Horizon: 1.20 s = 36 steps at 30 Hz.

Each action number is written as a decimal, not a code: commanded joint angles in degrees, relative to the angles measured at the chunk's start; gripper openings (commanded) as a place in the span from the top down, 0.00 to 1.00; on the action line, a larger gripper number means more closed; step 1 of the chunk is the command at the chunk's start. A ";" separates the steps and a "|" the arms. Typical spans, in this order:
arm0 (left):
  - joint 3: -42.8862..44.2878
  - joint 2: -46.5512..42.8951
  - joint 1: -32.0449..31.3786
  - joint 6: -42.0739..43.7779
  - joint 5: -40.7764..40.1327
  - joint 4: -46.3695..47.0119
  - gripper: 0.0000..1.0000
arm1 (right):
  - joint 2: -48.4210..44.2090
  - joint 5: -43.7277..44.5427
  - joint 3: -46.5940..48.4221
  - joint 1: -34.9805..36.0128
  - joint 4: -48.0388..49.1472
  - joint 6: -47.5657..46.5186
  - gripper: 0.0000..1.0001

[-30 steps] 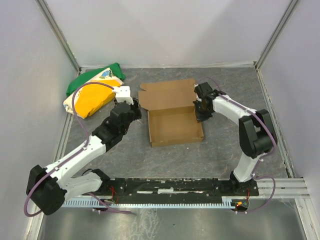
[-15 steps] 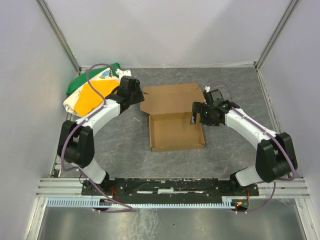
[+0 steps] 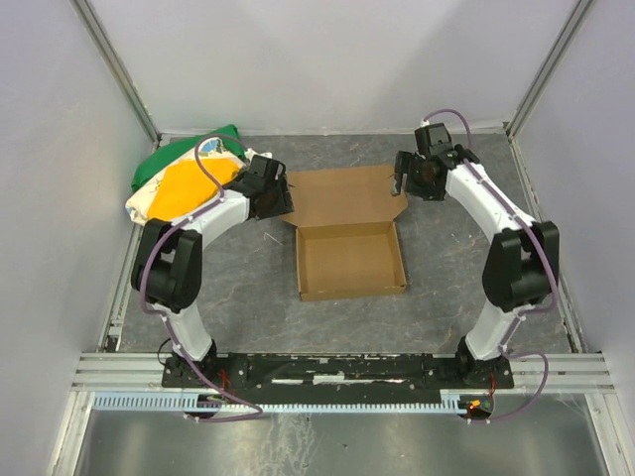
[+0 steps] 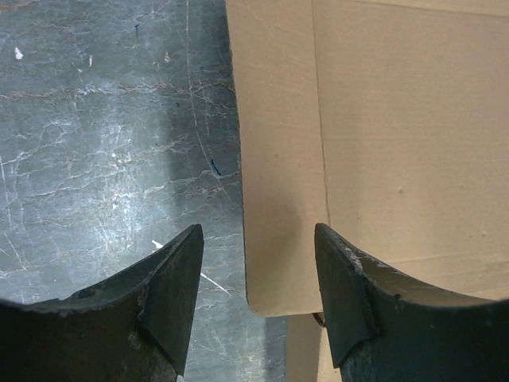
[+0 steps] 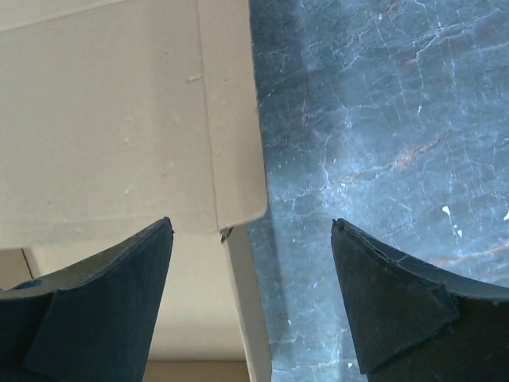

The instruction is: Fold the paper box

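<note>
Along the near edge runs a black mounting bar (image 3: pixel 337 369) with a pale perforated metal strip (image 3: pixel 327 405) in front of it, and both arms are bolted to that bar. Beyond it lies the tabletop (image 3: pixel 228 297), a dark grey surface veined like stone and flecked with small white specks and scratches. The paper box (image 3: pixel 349 260) sits near the middle of it as an open, shallow brown tray. Its lid panel (image 3: pixel 342 193) is laid back towards the far wall, with small side tabs at its outer edges. The left arm (image 3: pixel 164 268) rises from its base, bends at a raised elbow and reaches forward and inward to the lid's left side. There the left jaws stand spread, pointing down over the rounded corner of the left tab (image 4: pixel 278 199), with one dark finger (image 4: pixel 175 278) over bare tabletop; they pinch nothing. The right arm (image 3: pixel 516 263) climbs along the right side and turns inward at the far end. The right jaws are spread wide above the right tab's corner (image 5: pixel 235 159), and they too grip nothing. At the far left lies a green, yellow and white cloth bundle (image 3: pixel 184 183), just beside the left arm's wrist; a printed patch on it is too small to read. Plain white walls (image 3: pixel 327 59) with pale corner posts close in the space on three sides.
</note>
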 commanded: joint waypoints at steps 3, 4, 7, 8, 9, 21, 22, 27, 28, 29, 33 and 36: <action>4.22 2.27 0.89 1.56 1.07 0.99 0.34 | 9.65 -3.45 11.82 -2.02 -4.02 -2.20 0.15; 4.72 2.89 0.99 1.75 1.31 1.00 0.34 | 10.90 -4.44 12.47 -2.40 -3.16 -2.49 0.15; 6.27 4.85 1.33 1.93 2.49 1.09 0.32 | 14.76 -9.18 14.63 -3.10 -1.14 -3.29 0.21; 6.80 5.49 1.33 2.12 2.80 1.15 0.32 | 16.10 -10.62 15.75 -3.25 -1.26 -3.27 0.29; 7.37 6.14 1.36 2.28 2.88 1.17 0.32 | 17.62 -11.19 17.19 -3.33 -2.12 -2.98 0.38; 13.14 10.33 1.63 3.60 2.98 0.66 0.37 | 22.69 -14.01 21.40 -3.38 -2.73 -3.05 0.61; 13.46 10.34 1.63 3.71 3.05 0.65 0.38 | 22.48 -13.96 21.25 -3.44 -2.68 -3.08 0.63; 16.82 11.47 1.64 5.45 3.66 0.04 0.45 | 22.63 -13.32 21.71 -3.38 -2.58 -3.63 0.67; 17.61 12.05 1.66 5.68 3.78 -0.42 0.48 | 22.74 -13.38 21.81 -3.38 -2.47 -3.56 0.69; 18.27 12.77 1.59 5.83 4.22 -0.56 0.53 | 22.94 -13.46 21.98 -3.41 -2.55 -3.56 0.72; 19.75 14.13 1.63 6.12 6.04 0.17 0.61 | 22.57 -13.89 21.50 -3.32 -2.29 -3.31 0.81; 20.31 14.78 1.65 6.57 6.71 0.47 0.65 | 21.30 -13.64 19.89 -3.28 -1.31 -3.18 0.92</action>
